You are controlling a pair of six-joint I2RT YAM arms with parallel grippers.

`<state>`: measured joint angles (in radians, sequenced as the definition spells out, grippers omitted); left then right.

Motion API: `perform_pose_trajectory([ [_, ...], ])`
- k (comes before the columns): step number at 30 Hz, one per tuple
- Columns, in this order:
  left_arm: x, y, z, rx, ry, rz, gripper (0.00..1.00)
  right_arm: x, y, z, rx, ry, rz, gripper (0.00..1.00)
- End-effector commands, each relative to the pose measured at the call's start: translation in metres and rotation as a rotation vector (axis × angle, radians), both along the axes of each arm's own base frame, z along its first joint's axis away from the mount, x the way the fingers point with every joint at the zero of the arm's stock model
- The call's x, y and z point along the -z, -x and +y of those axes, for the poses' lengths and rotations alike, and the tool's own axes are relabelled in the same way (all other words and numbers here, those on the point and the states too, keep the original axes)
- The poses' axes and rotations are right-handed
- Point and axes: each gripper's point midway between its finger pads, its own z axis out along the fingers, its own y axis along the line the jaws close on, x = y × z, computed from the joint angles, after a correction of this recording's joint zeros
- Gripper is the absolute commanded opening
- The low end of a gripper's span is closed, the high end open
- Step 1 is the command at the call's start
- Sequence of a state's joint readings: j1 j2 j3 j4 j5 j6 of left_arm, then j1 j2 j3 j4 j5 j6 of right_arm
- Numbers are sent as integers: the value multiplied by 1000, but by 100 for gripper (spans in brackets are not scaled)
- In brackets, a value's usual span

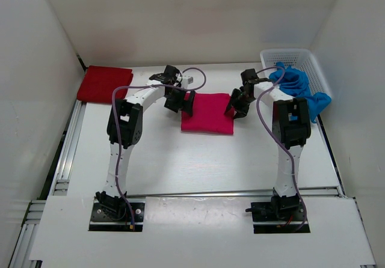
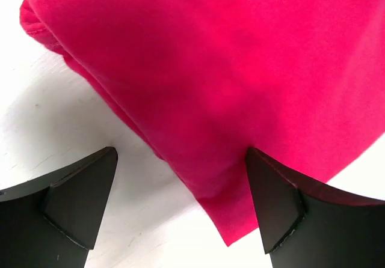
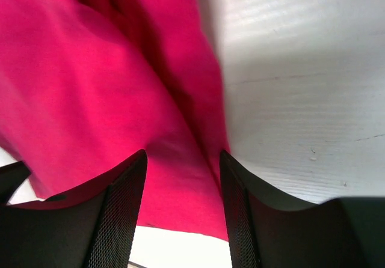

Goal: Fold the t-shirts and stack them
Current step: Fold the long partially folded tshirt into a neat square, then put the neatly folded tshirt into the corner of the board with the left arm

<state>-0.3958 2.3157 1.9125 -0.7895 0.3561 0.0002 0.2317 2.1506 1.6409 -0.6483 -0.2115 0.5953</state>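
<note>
Wide-open, my left gripper straddles a corner of the folded magenta t-shirt mid-table, gripping nothing. My right gripper hangs part-open over its opposite edge, also empty. I reckon flanking it keeps the fold intact for carrying onto the dark red t-shirt.

Arms: white links, black joints. Purple cables along each. Black wedge fingers, textured pads.
</note>
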Motion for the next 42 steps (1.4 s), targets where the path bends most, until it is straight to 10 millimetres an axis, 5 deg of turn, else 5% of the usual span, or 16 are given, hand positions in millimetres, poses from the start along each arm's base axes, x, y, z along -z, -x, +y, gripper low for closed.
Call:
perform_pose_trajectory([
  [1,11,22,-4,30,56,94,99,12,9,-2,-2,11,35,56],
  [8,47,54,-25,93,198,285,98,25,18,-1,2,5,80,56],
  [12,60,70,-33,114,266,375,72,24,20,6,-14,-17,70,54],
  [15,61,64,-41,129,307,373,57,25,19,6,-6,-22,63,54],
  [19,56,56,-47,143,337,359,13,19,19,9,-12,-43,49,53],
  [22,49,35,-23,83,324,314,10,14,22,8,-12,-44,44,53],
  [25,37,8,26,-39,163,224,10,0,23,6,-18,-40,9,53],
  [30,-25,-45,96,-216,-107,-23,10,-33,29,-5,-25,4,-78,54],
  [32,-35,-63,130,-308,-278,-122,10,-42,33,-10,-26,24,-96,54],
  [42,-89,-120,209,-623,-667,-467,10,-58,37,-18,-39,55,-127,54],
])
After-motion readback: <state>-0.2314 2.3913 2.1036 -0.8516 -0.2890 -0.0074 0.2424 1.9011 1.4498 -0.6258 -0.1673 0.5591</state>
